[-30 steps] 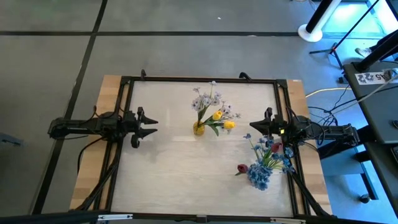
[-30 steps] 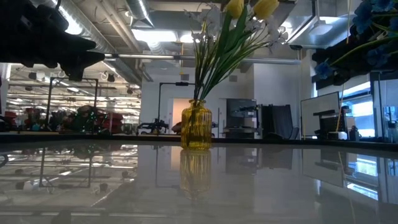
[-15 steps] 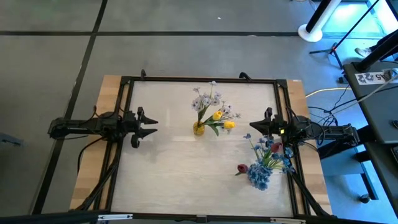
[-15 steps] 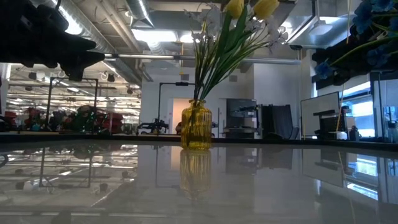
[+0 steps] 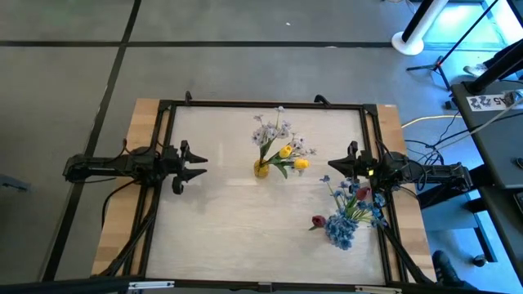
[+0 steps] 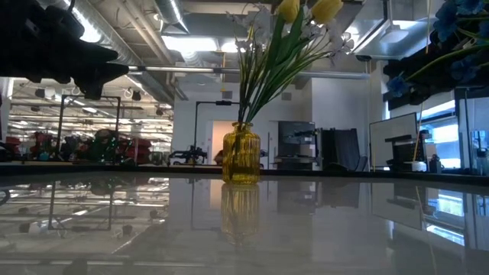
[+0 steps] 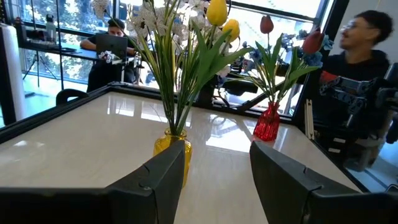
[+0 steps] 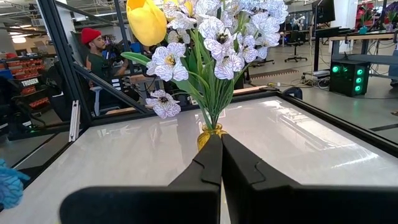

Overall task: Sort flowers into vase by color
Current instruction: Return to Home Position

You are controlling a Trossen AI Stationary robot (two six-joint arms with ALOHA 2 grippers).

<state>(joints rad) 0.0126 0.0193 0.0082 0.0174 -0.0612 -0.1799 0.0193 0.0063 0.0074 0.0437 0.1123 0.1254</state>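
Observation:
A yellow glass vase (image 5: 261, 169) stands on its base near the table's middle and holds white-lavender flowers (image 5: 268, 131) and yellow flowers (image 5: 292, 158). It also shows in the low view (image 6: 241, 155), the left wrist view (image 7: 172, 148) and the right wrist view (image 8: 211, 133). A red vase (image 7: 268, 122) stands near the right edge with blue flowers (image 5: 341, 231) and red-pink flowers (image 5: 318, 220). My left gripper (image 5: 196, 162) is open and hovers left of the yellow vase. My right gripper (image 5: 333, 164) is shut, to the right of the yellow vase and on the far side of the red vase.
A black frame (image 5: 270, 104) runs round the white tabletop, and wooden boards (image 5: 122, 220) show outside it. Bare tabletop lies between the vases and the near edge. People sit beyond the table, two in the left wrist view (image 7: 364, 68) and one in the right wrist view (image 8: 96, 56).

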